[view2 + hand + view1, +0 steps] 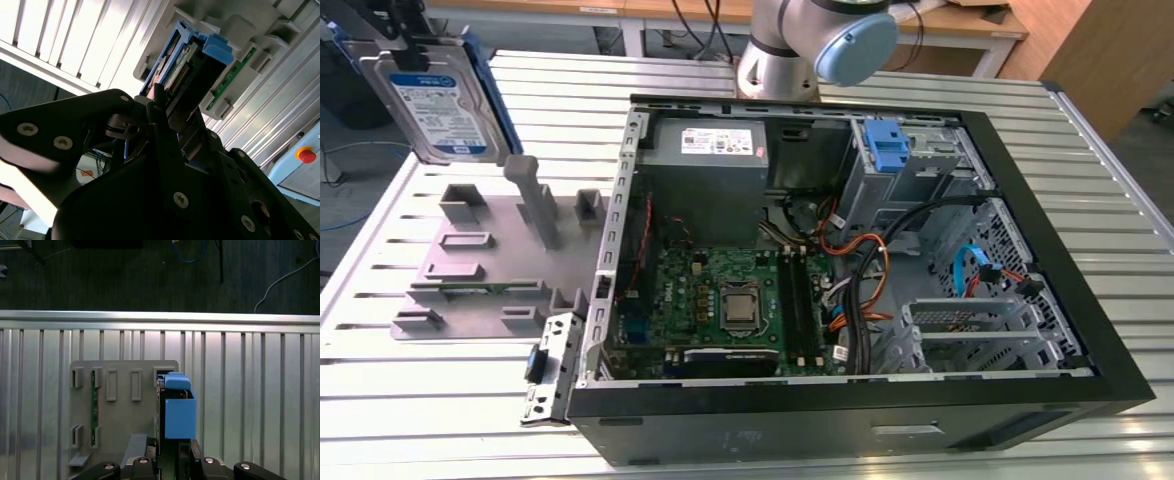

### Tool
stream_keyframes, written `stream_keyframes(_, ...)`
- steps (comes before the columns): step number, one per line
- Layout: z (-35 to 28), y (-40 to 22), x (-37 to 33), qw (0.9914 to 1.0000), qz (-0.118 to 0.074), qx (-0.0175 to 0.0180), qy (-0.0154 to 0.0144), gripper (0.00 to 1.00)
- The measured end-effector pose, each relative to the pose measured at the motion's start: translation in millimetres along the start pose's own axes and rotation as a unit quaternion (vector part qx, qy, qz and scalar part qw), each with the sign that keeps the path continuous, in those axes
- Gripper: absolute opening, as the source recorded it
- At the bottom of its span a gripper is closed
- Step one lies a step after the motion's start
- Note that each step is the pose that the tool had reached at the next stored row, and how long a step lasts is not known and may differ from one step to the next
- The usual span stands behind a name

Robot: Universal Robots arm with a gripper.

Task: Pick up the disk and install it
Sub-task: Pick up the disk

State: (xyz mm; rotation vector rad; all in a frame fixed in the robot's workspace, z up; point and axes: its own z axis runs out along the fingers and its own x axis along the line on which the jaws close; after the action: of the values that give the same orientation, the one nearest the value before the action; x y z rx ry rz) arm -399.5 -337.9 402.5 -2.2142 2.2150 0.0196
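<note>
The disk, a silver drive with a white-and-blue label and blue side rails, hangs upright at the exterior view's far left, lifted above the grey holder plate. My gripper is shut on its upper end. In the second wrist view the black fingers clamp the disk, whose connector edge and blue rail end face the camera. The first wrist view looks along the disk's blue rail, with my gripper below it and the holder plate beneath.
An open computer case lies on the slatted aluminium table, with a motherboard, a grey power supply and a bare blue bracket in the drive bay. The arm's base stands behind the case.
</note>
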Motion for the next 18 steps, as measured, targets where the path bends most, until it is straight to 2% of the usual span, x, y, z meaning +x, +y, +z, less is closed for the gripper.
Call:
stream_keyframes(10, -2.6, 0.0, -0.1, 1.00000, 0.000, -0.0001, 0.0001, 0.35)
stream_keyframes(18, -13.9, 0.0, -0.2, 1.00000, 0.000, 0.0000, 0.0000, 0.35)
